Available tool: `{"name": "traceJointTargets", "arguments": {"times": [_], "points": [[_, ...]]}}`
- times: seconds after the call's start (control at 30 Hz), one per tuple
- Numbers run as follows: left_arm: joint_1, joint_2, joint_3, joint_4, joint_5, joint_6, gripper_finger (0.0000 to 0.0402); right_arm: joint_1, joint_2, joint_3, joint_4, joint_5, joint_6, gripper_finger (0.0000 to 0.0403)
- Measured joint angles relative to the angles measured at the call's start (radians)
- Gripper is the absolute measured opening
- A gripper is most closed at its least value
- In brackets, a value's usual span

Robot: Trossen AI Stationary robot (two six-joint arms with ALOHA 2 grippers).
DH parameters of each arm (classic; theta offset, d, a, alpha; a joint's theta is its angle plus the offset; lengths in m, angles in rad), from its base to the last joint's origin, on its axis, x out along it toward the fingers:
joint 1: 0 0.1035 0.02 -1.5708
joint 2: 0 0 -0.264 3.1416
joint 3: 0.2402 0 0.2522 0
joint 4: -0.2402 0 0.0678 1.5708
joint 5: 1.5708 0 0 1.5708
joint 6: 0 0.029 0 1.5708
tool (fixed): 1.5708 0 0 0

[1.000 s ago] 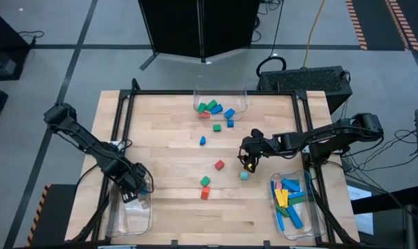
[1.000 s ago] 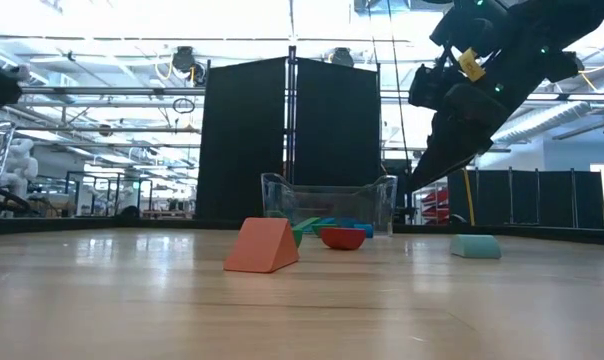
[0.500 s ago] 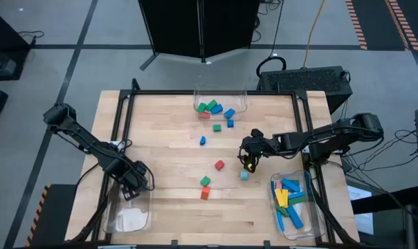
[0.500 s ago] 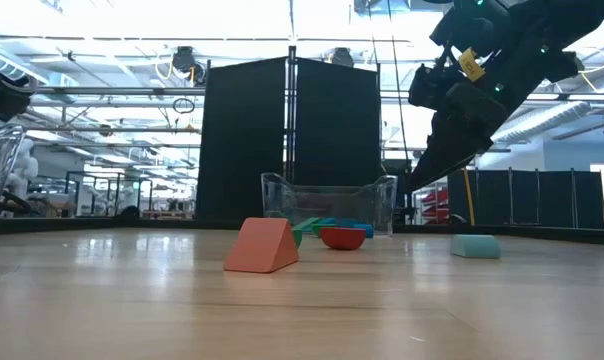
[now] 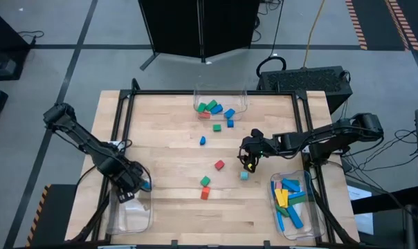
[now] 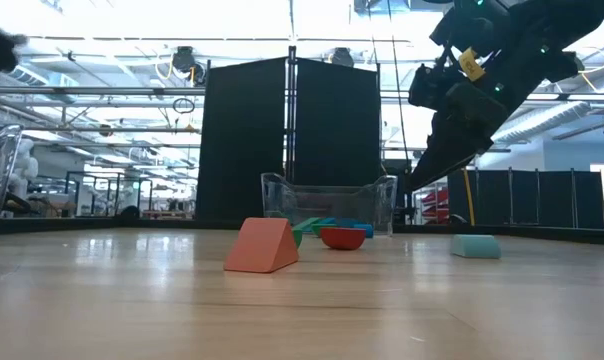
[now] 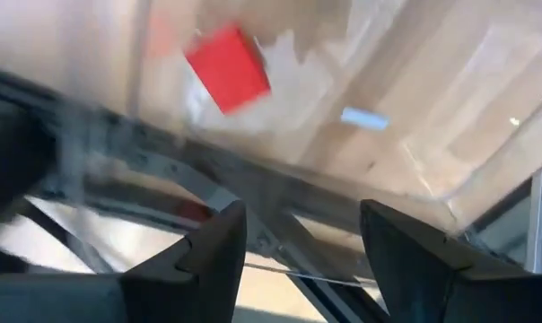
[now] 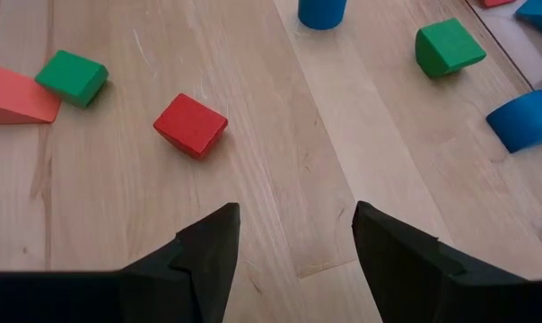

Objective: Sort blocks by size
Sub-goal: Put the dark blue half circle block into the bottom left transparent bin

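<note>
Our left gripper is spread over the left bin, red block dropped; next we grab another; our right gripper waits, spread

High view: mounted overhead, faced straight down, took in the whole table and surrounding floor.

Low view: set at the table's surface, faced level across it toward the far clear bin and the room behind; close to an orange wedge.

Left wrist view: looked past its own jaws, very near a clear bin wall, with a red cube beyond.

Right wrist view: looked down at the table, close.

Shared: the orange wedge appeared in low, right wrist and high views.
</note>
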Motion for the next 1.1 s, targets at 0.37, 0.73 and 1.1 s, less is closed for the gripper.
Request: {"name": "traceJointTargets", "arguments": {"times": [0.37,0.73,1.1], "points": [[0.103,0.0,0.141,-0.012,-0.645,0.305,0.0218,0.0,0.0,0.0,0.0,-0.001,0.0,0.021],[0.386,0.021,0.084,0.428,-0.796,0.66,0.0219,0.0,0.0,0.0,-0.004,0.003,0.0,0.021],[0.6,0.236,0.084,0.833,-0.827,0.761,0.0228,0.0,0.0,0.0,-0.007,0.003,0.022,0.021]]}}
